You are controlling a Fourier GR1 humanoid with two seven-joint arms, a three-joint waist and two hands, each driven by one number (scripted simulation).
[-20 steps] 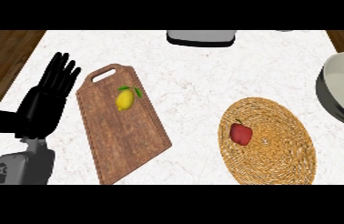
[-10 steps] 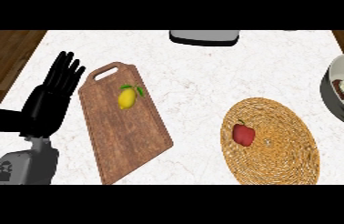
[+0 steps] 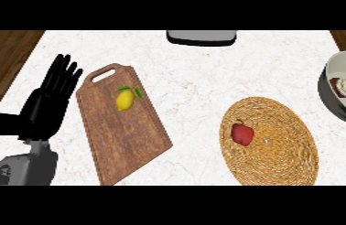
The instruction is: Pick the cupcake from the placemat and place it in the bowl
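Black left hand [image 3: 49,100] rests open, fingers straight, at the left edge; my right hand is out of view. Wooden cutting board [image 3: 123,123] carries a lemon [image 3: 125,99]. Woven placemat [image 3: 270,141] holds only a red pepper [image 3: 242,133]. The cupcake [image 3: 341,87] seems already in the bowl [image 3: 329,92], far right; task looks nearly finished

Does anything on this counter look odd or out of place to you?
Yes. The woven placemat holds a red pepper-like thing, not a cupcake, and a cupcake-like thing seems to sit in the bowl at the right edge. The cutting board lies askew with a lemon on it.
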